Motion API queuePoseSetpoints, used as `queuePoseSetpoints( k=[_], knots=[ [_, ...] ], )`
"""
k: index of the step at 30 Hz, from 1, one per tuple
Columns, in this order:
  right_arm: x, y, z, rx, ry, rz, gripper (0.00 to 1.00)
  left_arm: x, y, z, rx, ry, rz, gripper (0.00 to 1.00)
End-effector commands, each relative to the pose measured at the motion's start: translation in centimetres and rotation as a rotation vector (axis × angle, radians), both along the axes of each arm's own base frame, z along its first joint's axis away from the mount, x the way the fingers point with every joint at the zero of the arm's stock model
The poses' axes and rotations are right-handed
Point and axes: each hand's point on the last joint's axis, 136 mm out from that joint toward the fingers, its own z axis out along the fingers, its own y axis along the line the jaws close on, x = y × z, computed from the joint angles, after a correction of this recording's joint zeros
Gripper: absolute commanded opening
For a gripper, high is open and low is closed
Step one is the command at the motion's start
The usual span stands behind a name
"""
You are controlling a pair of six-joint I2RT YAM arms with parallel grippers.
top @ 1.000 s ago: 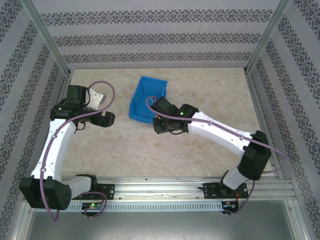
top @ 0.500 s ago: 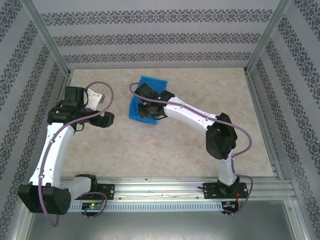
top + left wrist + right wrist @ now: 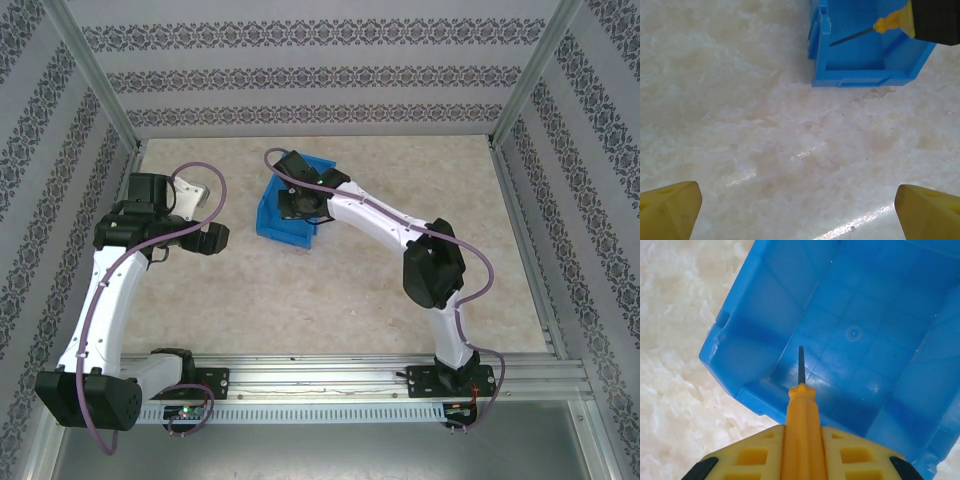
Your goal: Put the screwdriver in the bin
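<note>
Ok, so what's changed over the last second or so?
The right gripper, shut on the screwdriver, moved forward and left, from over the table just short of the bin to above its inside. The left gripper, open, and the bin stayed put.

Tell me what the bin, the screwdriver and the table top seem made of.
The bin: moulded plastic, bright blue, semi-gloss; moulding marks on its floor.
The screwdriver: smooth orange-yellow handle, likely plastic; thin dark shaft, probably metal.
The table top: pale, mottled, glossy, stone or laminate; it mirrors light.
</note>
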Motion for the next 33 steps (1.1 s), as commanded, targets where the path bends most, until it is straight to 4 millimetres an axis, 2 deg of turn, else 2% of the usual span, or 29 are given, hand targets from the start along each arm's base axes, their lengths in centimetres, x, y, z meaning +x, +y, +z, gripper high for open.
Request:
queuePoseSetpoints(
  k=[1,8,18,27,33],
  knots=[
    [1.2,-0.3,0.1,-0.006,-0.003,-0.006,0.19,0.1,-0.5,1.3,-0.015,-0.041,-0.013,0.99],
    [3.7,-1.6,-0.3,0.002,0.019,-0.018,0.19,0.1,-0.6,1.0,-0.02,-0.033,-0.013,0.99],
    [6.5,-2.6,-1.9,0.051,0.071,-0.032,0.2,0.5,-0.6,1.0,-0.018,-0.028,-0.011,0.99],
    [7.6,-2.0,-2.1,0.113,0.092,0.004,0.22,0.9,-0.7,0.5,-0.031,-0.014,-0.006,0.99],
    [8.6,-2.6,-2.5,0.118,0.098,-0.011,0.25,1.1,-0.8,0.5,-0.04,-0.01,-0.003,0.99]
  ],
)
